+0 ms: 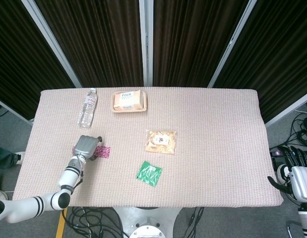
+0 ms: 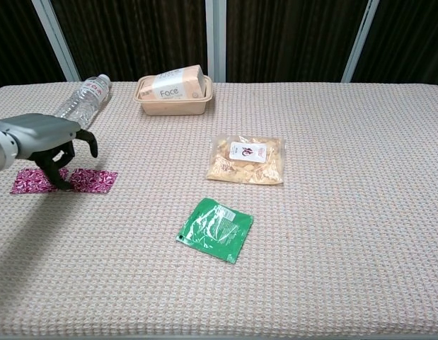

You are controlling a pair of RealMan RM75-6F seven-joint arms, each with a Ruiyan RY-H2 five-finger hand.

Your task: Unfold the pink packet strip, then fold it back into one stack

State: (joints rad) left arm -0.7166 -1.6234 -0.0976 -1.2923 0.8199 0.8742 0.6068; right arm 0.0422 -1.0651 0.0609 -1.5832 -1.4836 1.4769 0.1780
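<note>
While the left hand [image 2: 52, 145] hovers with nothing grasped over the pink packet strip [image 2: 91, 180], it should pinch one end packet only.

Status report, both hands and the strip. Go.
Left hand over pink packet strip, fingertips just above it. Strip flat, unfolded. Right hand off table, idle. Nothing in the way.

Glossy foil pink packet strip [image 2: 63, 180] lies on matt, coarse-woven tablecloth [image 2: 346, 212].
</note>
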